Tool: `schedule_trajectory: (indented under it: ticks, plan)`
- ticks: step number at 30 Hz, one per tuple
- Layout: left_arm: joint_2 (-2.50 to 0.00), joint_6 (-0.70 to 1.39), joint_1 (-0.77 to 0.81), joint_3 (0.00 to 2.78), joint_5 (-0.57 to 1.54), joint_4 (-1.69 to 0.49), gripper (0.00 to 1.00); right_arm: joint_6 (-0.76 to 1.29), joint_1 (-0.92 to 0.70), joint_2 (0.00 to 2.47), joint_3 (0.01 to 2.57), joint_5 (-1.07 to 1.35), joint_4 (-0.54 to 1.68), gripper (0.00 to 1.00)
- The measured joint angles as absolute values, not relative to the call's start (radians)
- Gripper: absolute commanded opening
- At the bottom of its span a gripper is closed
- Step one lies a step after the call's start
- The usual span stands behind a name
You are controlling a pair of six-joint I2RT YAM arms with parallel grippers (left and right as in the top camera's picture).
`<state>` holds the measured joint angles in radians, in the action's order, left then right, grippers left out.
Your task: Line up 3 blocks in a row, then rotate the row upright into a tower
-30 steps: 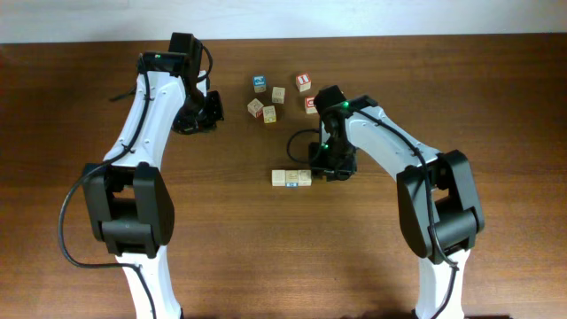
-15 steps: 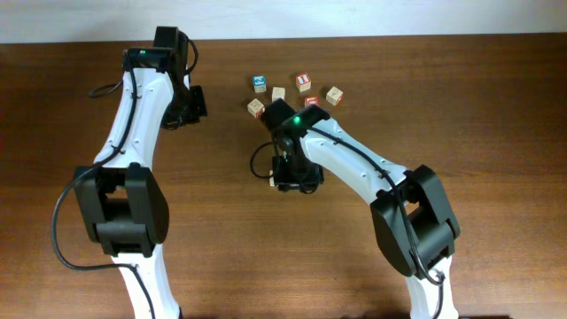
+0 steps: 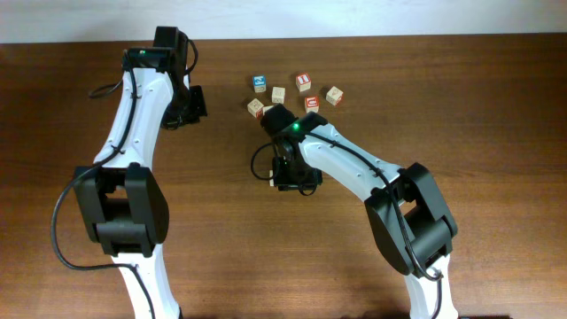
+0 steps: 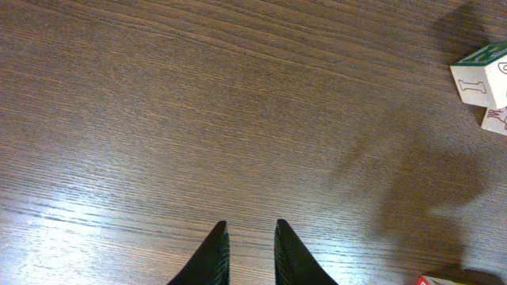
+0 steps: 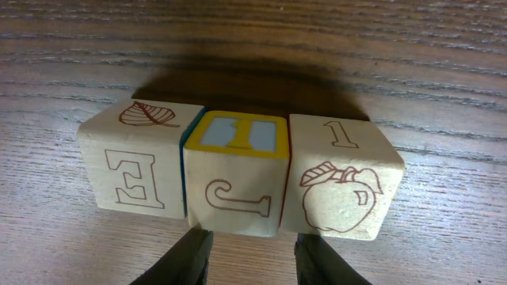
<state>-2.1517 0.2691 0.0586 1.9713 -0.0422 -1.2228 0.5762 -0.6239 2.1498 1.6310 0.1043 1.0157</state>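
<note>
Approach step: right gripper (image 5: 253,257) over the blocks (image 5: 238,170) (row of three) near table (image 3: 496,106) centre, jaws apart, empty, lined up on middle block (image 5: 238,138). Next: drop, pinch, turn without nudging neighbours. Left gripper (image 4: 249,245) narrow, empty, idle.

Three pale-wood blocks (image 5: 238,174) sit touching in a row — E with leaf, yellow-topped J, apple with 1

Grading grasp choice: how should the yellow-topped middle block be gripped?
Probably from above, the right gripper closing on the middle block's near and far faces: the E block and apple block sit flush against its other sides.
</note>
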Motion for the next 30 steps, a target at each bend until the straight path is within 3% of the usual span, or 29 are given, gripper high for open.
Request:
schedule_trajectory:
  ticks: [7, 12, 16, 18, 23, 24, 25, 26, 28, 30]
  plan:
    - [-2.152, 0.269, 0.059, 1.971, -0.042, -1.222, 0.17, 0.576, -0.624, 2.15, 1.631, 0.101, 1.015, 0.36]
    - [-2.152, 0.266, 0.062, 1.975, -0.038, -1.285, 0.06, 0.502, -0.609, 2.132, 1.813, 0.121, 1.199, 0.4]
    - [-2.152, 0.258, 0.107, 1.969, 0.071, -1.402, 0.0, 0.39, -0.397, 1.998, 1.91, 0.234, 1.26, 0.4]
    - [-2.152, 0.246, 0.147, 1.891, 0.131, -1.381, 0.0, 0.288, -0.29, 2.0, 1.805, 0.374, 1.232, 0.39]
    - [-2.151, 0.243, 0.24, 1.692, 0.235, -1.171, 0.0, 0.229, -0.245, 2.003, 1.523, 0.555, 0.998, 0.26]
    - [-2.151, 0.243, 0.252, 1.666, 0.241, -1.141, 0.0, 0.22, -0.23, 2.006, 1.455, 0.603, 0.934, 0.2]
    - [-2.152, 0.243, 0.257, 1.651, 0.246, -1.102, 0.0, 0.187, -0.203, 2.006, 1.423, 0.654, 0.9, 0.08]
    - [-2.152, 0.232, 0.257, 1.648, 0.255, -1.071, 0.0, 0.155, -0.174, 2.006, 1.417, 0.711, 0.88, 0.04]
    - [-2.152, 0.171, 0.25, 1.646, 0.308, -1.053, 0.0, -0.004, -0.067, 2.006, 1.417, 0.913, 0.859, 0.05]
    - [-2.152, 0.125, 0.242, 1.646, 0.352, -1.054, 0.0, -0.064, -0.022, 2.006, 1.417, 0.969, 0.871, 0.05]
